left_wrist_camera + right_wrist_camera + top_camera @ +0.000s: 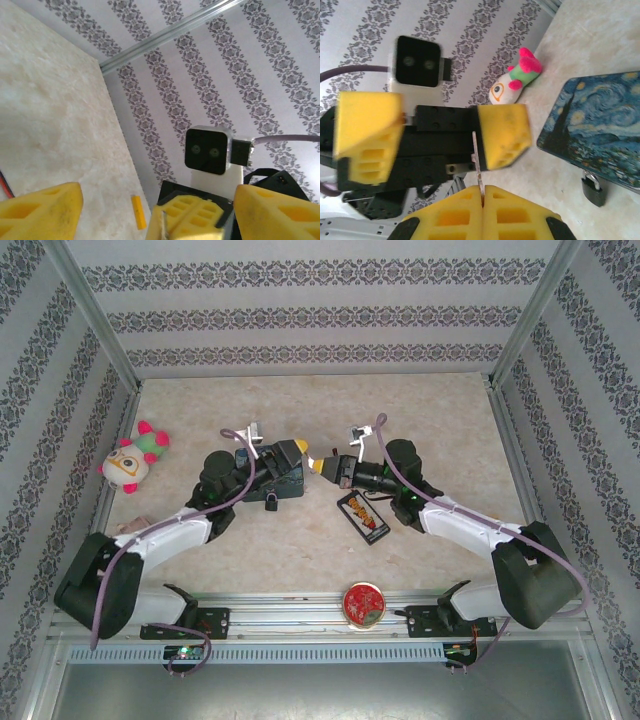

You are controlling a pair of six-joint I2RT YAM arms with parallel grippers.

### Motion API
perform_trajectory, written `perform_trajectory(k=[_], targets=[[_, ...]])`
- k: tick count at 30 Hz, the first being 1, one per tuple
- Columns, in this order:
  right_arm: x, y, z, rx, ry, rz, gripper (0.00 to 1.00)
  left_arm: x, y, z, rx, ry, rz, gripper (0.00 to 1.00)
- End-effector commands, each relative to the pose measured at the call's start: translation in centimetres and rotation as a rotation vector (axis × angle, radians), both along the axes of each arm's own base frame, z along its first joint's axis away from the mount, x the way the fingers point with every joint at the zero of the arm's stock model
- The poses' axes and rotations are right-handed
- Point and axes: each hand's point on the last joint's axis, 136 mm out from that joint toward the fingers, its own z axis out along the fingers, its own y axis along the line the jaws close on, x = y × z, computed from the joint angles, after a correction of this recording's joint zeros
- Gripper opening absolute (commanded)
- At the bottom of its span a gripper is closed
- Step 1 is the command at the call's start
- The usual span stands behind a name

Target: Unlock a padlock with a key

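My right gripper (482, 192) is shut on the key (477, 155), a thin grey metal blade that sticks up out of its yellow pads. My left gripper (157, 215) faces it with jaws wide open. The key's tip touches neither of the left fingers (502, 132). In the left wrist view the right gripper's closed pads (197, 215) and the key (163, 222) sit between my open left fingers. The two grippers meet above mid-table, left (297, 450) and right (320, 466). The padlock (594, 190), small and black with a silver shackle, lies on the table (271, 502) by the blue painted tin (595, 130).
A black pack with a red-yellow label (363, 517) lies under the right arm. A plush toy (135, 455) sits at the left wall. A round red tin (362, 603) rests on the front rail. A small yellow piece (138, 211) lies near the wall.
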Motion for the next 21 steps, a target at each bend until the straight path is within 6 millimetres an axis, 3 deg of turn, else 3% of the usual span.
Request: perform_trajectory(k=[1, 4, 8, 11, 15, 21], targets=[[-0.6, -1.0, -0.8, -0.024, -0.005, -0.021, 0.00, -0.8, 1.9, -0.8, 0.116, -0.008, 0.095, 0.92], [-0.9, -1.8, -2.1, -0.069, 0.018, -0.056, 0.00, -1.7, 4.4, -2.3, 0.237, 0.037, 0.195, 1.00], [-1.4, -2.8, -3.3, -0.113, 0.043, -0.093, 0.00, -3.6, 7.7, -4.9, 0.426, 0.119, 0.315, 0.99], [-1.8, -3.4, -4.4, -0.152, 0.067, -0.106, 0.00, -4.9, 9.1, -6.8, 0.521, 0.180, 0.347, 1.00], [-2.7, -3.6, -5.5, -0.178, 0.086, -0.088, 0.00, -6.2, 9.1, -9.6, 0.651, 0.236, 0.342, 0.94], [-3.4, -4.6, -7.0, -0.215, 0.140, -0.127, 0.00, -5.9, 7.6, -12.5, 0.788, 0.262, 0.301, 0.88]])
